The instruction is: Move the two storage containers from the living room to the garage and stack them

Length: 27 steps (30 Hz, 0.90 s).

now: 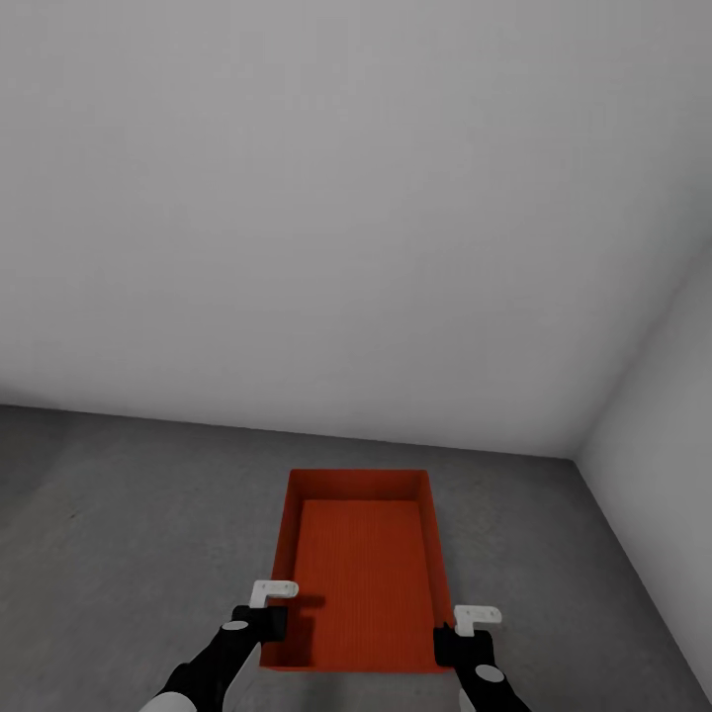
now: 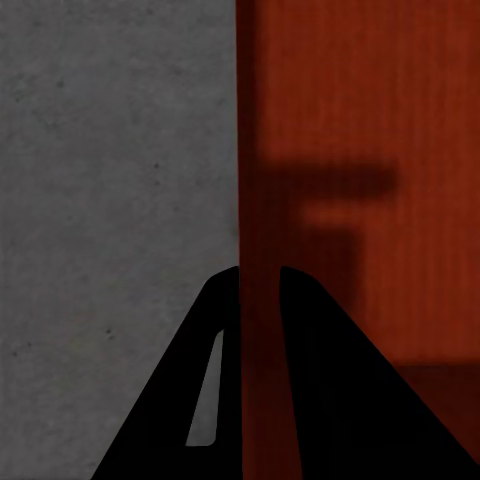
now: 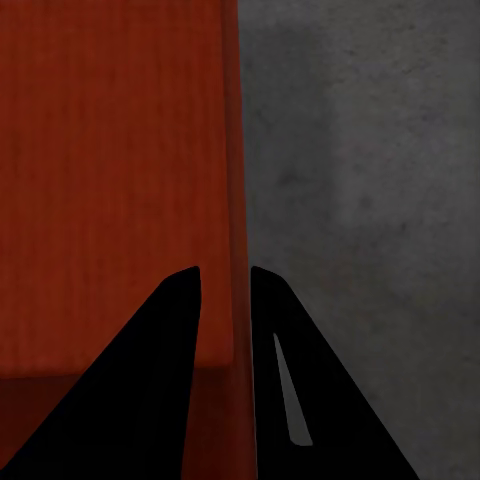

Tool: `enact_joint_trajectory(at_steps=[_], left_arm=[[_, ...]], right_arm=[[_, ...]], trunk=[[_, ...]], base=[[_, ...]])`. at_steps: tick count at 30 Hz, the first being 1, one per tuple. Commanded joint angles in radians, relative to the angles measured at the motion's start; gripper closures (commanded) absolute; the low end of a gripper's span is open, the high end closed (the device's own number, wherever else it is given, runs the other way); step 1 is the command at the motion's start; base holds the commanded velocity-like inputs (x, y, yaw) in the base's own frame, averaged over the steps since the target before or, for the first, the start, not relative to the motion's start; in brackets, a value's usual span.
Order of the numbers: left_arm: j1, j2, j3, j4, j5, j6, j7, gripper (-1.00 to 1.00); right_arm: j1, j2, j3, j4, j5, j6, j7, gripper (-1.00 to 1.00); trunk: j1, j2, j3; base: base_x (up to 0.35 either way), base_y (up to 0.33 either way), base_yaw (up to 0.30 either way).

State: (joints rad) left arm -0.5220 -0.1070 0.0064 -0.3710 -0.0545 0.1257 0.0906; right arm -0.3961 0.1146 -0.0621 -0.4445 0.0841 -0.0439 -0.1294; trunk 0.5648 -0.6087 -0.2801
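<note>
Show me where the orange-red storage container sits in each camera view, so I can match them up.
Head view: storage container at lower centre on the grey floor, between both grippers.
Left wrist view: its side wall runs between the left gripper fingers.
Right wrist view: its wall runs between the right gripper fingers.
Shared landmark: the container's ribbed bottom.

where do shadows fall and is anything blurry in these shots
Head view: the left gripper casts a small shadow inside the orange bin. Left wrist view: a bar-shaped shadow crosses the bin's ribbed bottom. Right wrist view: the concrete floor looks soft and evenly lit.
</note>
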Motion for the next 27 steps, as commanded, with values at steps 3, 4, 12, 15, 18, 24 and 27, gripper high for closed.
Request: enact_joint_trajectory(at_steps=[3, 4, 12, 15, 18, 24, 27], left_arm=[[0.000, -0.030, -0.020, -0.003, 0.002, 0.006, -0.042, 1.00], [0.000, -0.030, -0.020, -0.003, 0.002, 0.006, -0.042, 1.00], [0.000, -0.030, -0.020, -0.003, 0.002, 0.005, -0.042, 1.00], [0.000, -0.030, -0.020, -0.003, 0.002, 0.005, -0.042, 1.00], [0.000, -0.030, -0.020, -0.003, 0.002, 0.005, -0.042, 1.00], [0.000, -0.030, -0.020, -0.003, 0.002, 0.006, -0.043, 1.00], [0.000, -0.030, -0.020, -0.003, 0.002, 0.006, -0.043, 1.00]], right_arm=[[-0.001, 0.002, -0.018, 0.003, 0.004, -0.004, -0.015, 1.00], [-0.001, 0.002, -0.018, 0.003, 0.005, -0.004, -0.015, 1.00], [-0.001, 0.002, -0.018, 0.003, 0.004, -0.004, -0.014, 1.00], [-0.001, 0.002, -0.018, 0.003, 0.004, -0.004, -0.014, 1.00], [-0.001, 0.002, -0.018, 0.003, 0.003, -0.004, -0.014, 1.00], [-0.001, 0.002, -0.018, 0.003, 0.003, -0.004, -0.015, 1.00], [-0.001, 0.002, -0.018, 0.003, 0.003, -0.004, -0.015, 1.00]], trunk=[[0.012, -0.023, -0.011], [0.016, -0.030, -0.014], [0.046, -0.086, -0.039], [0.058, -0.107, -0.048], [0.069, -0.128, -0.058], [0.092, -0.170, -0.078], [0.104, -0.191, -0.090]], base=[[0.000, 0.000, 0.000], [0.000, 0.000, 0.000], [0.000, 0.000, 0.000], [0.000, 0.000, 0.000], [0.000, 0.000, 0.000], [0.000, 0.000, -0.035], [0.000, 0.000, -0.092]])
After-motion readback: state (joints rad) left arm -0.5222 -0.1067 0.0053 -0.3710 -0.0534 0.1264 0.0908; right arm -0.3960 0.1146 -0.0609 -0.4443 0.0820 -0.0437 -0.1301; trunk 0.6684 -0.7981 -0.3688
